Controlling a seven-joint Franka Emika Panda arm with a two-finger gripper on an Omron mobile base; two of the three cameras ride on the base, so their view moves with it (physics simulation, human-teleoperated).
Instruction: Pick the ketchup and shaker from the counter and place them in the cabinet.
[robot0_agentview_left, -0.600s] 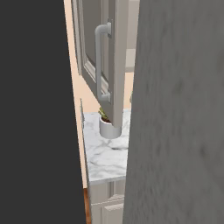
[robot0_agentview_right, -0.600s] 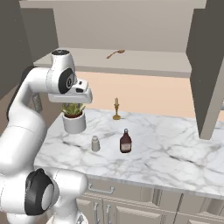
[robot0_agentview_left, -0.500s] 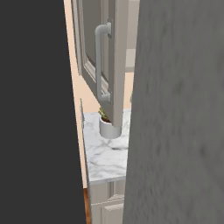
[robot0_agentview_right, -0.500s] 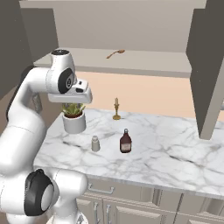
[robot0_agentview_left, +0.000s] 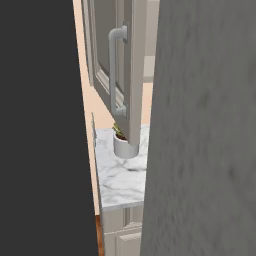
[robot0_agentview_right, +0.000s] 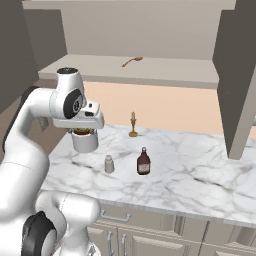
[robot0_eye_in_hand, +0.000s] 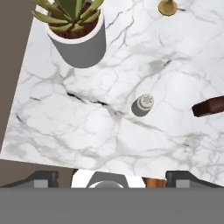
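1. The gripper (robot0_eye_in_hand: 112, 180) hangs above the counter's (robot0_agentview_right: 200, 175) near edge, its fingers spread wide apart, holding nothing.
2. The shaker (robot0_agentview_right: 109, 164) stands just left of the ketchup (robot0_agentview_right: 143, 161).
3. Farther left sits a potted plant (robot0_agentview_right: 85, 140).
4. The cabinet (robot0_agentview_right: 130, 67) is above.

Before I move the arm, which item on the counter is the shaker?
On the white marble counter, find the white pot with a spiky green plant. The small grey cylindrical shaker stands apart in front of it, left of the dark brown ketchup bottle. It is the shortest item, with a perforated top.
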